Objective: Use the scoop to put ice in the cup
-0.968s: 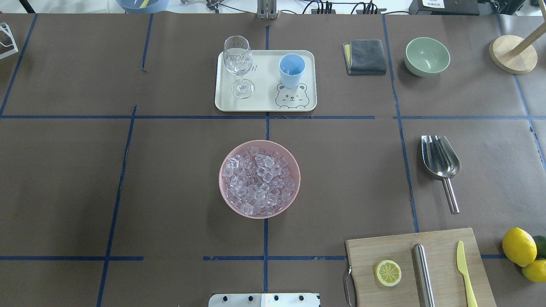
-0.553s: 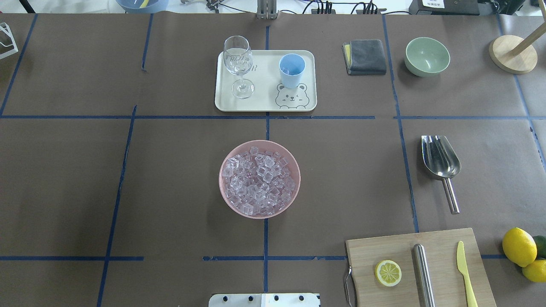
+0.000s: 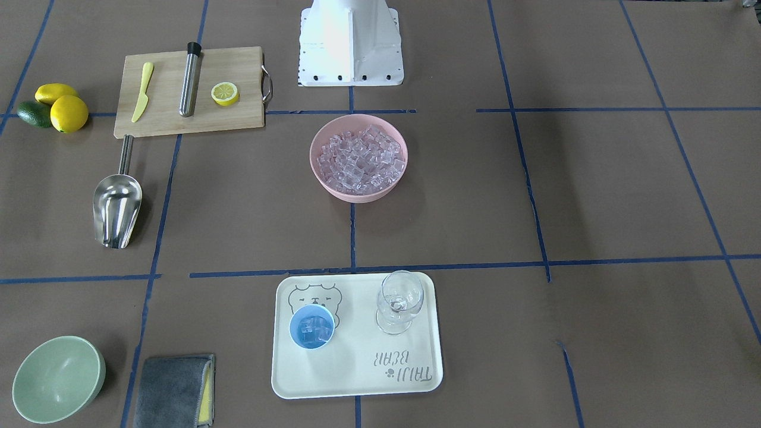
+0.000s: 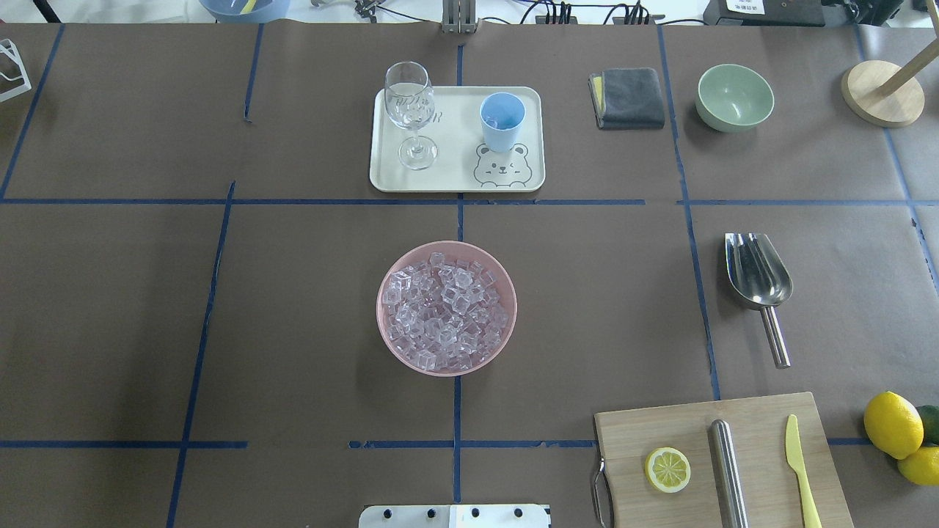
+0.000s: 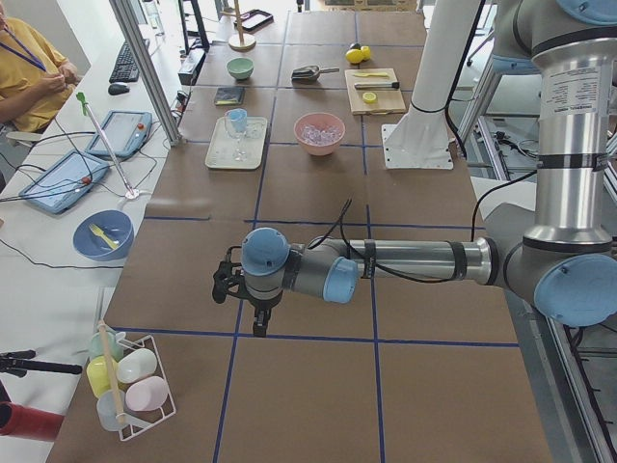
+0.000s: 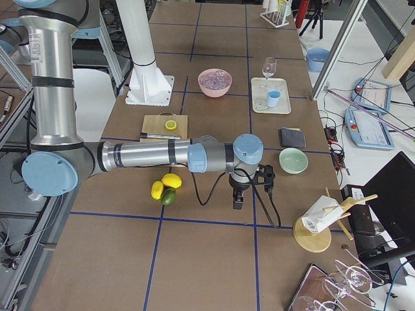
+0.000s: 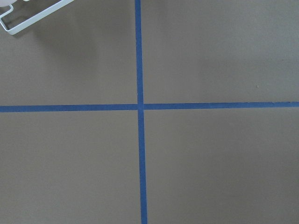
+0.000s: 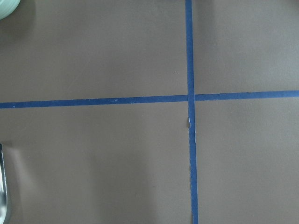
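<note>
Nothing on the table has shifted over the last second; every object sits where it did.

Ice [image 4: 446, 308]: clear, glassy cubes heaped in a round pink bowl [image 4: 379, 304], matte finish, at table centre. The front-facing view also shows a few cubes lying inside the cup [image 4: 500, 136].

Cup: small, light blue, smooth, no handle. It stands upright on the right half of a cream rectangular tray [image 4: 455, 165] with rounded corners, just above a printed bear face. A clear stemmed glass [image 4: 409, 103] stands on the tray's left half.

Scoop [image 4: 758, 271]: polished steel, deep rounded trough, thin rod handle. It lies flat on the brown paper well to the right of the bowl, with its handle pointing toward the wooden cutting board [image 4: 755, 418].

Board holds a lemon half [image 4: 667, 469], a steel cylinder [image 4: 728, 469] and a yellow knife [image 4: 798, 462].

Left gripper [image 5: 258, 326] hangs pointing down over bare paper near a blue tape cross. Its jaws are open. Right gripper [image 6: 238, 202] is the same: pointing down, far from the scoop, jaws open.
</note>
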`<state>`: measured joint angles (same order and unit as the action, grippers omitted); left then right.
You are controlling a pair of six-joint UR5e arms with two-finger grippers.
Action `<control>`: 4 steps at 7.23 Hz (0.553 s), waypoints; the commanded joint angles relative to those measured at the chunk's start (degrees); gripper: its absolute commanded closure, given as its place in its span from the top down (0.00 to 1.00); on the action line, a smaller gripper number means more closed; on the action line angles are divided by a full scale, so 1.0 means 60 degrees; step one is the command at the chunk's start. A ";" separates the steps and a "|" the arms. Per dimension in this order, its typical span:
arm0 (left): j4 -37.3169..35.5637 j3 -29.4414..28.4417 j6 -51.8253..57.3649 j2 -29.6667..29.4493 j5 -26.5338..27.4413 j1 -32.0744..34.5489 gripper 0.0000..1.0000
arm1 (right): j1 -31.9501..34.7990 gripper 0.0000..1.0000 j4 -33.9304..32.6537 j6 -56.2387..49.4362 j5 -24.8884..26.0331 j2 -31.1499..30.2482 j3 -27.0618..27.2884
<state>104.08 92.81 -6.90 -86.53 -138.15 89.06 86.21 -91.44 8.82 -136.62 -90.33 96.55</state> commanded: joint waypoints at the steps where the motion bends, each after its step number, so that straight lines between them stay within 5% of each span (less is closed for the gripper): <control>1: -0.0235 0.0204 0.0022 -0.0123 0.0144 -0.0019 1.00 | 0.0001 1.00 0.0020 -0.0063 0.0051 -0.0018 -0.0079; 4: -0.1200 0.0645 0.0227 -0.0153 0.0129 -0.0107 1.00 | -0.0014 1.00 -0.0038 -0.1335 0.0196 -0.0047 -0.0301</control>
<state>99.88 95.81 -6.20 -87.26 -137.38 88.75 86.21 -91.26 3.80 -136.01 -90.55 94.54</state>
